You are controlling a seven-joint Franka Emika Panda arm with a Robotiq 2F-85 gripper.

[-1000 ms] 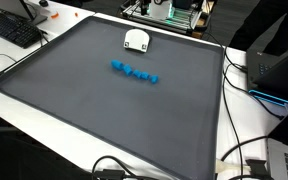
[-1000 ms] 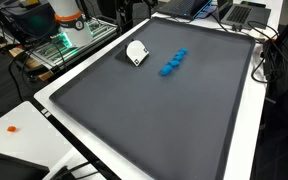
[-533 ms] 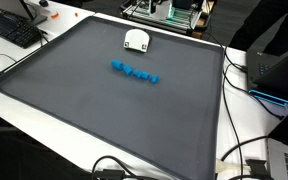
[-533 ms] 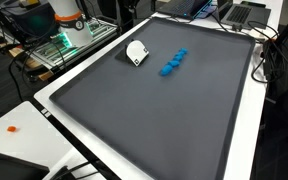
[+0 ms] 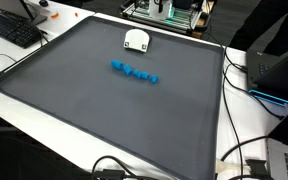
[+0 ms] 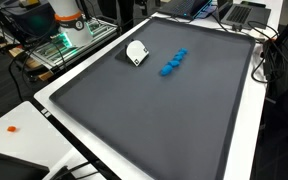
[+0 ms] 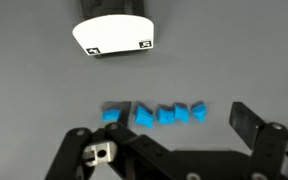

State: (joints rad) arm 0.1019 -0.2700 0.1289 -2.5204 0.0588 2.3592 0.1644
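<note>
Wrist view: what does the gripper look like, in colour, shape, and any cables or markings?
The gripper is mostly black. It has two fingers made of flat, jointed links with squared tips. Small silver metal pins show at the joints on both sides. No cable, label or marking can be seen on it. The rest of the arm is outside this view.

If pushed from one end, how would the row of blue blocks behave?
Probably scatters: the blue blocks look like separate small pieces with gaps showing. Flat-sided, so they should slide rather than roll. The dark mat looks matte, likely adding drag.
</note>
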